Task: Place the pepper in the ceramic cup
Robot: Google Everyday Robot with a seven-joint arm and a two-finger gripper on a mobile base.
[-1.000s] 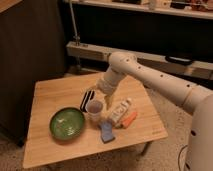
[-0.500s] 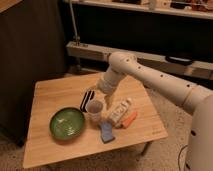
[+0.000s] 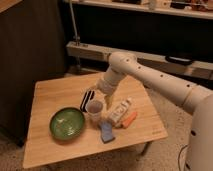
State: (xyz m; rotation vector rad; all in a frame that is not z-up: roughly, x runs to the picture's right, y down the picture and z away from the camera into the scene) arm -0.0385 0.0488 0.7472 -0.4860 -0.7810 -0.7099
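wooden worktop (image 3: 50, 97): the gripper (image 3: 107, 99) hangs just right of the ceramic cup (image 3: 95, 109), open. the pepper (image 3: 130, 119) lies to its lower right, beside a white bottle (image 3: 120, 110).

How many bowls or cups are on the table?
2: the green bowl at front left, and the ceramic cup just right of it, next to the gripper. None looks hidden.

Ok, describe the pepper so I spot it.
On the wooden table, go right from the green bowl, past the ceramic cup, where the end effector hangs, and the white bottle. The pepper lies just beyond the bottle: the only orange, tapered item.
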